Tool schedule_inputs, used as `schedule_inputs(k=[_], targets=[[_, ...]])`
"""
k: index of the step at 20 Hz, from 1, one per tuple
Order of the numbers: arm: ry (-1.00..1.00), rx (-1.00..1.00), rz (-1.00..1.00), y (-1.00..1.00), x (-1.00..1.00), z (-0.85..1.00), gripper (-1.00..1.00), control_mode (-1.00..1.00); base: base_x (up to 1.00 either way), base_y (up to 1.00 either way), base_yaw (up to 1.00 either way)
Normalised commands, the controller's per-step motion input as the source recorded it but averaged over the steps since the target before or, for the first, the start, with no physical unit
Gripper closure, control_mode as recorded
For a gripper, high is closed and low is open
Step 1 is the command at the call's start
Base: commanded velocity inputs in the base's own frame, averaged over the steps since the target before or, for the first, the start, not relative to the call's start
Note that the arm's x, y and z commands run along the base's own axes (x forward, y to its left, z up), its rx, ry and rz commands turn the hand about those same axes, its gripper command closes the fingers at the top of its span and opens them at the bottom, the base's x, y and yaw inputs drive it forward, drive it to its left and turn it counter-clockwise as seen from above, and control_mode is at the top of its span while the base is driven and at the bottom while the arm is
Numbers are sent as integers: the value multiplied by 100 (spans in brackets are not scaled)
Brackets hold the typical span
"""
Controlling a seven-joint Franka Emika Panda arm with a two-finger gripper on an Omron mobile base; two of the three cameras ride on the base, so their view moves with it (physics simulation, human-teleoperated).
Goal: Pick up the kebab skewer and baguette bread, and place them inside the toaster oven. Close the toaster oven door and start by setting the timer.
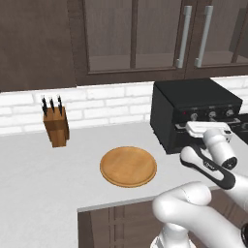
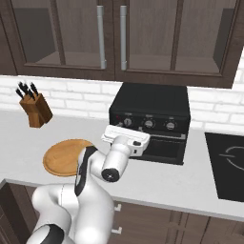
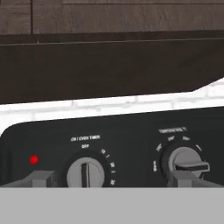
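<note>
The white arm's two-finger gripper (image 3: 107, 180) is hovering at the control panel of the large black boxy toaster oven (image 2: 152, 102) on the right of the counter, jaws spread wide and holding nothing; the flat black oven door (image 2: 164, 148) is looking shut, and the round wooden plate (image 1: 128, 166) is sitting bare; the timer step appears in hand; next, the fingers (image 3: 41, 178) need to close around the left-hand grey timer knob (image 3: 86, 173), pointing at off, and twist it.
</note>
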Motion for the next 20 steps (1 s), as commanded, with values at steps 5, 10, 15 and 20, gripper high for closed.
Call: schedule_inputs(k=[5, 10, 15, 20], targets=[[0, -4, 0, 0, -4, 12, -100, -100, 0, 0, 0], [3, -5, 0, 0, 0, 13, -100, -100, 0, 0, 0], [3, -2, 0, 7, -2, 0, -100, -100, 0, 0, 0], [5, 0, 0, 28, -9, 0, -100, -100, 0, 0, 0]])
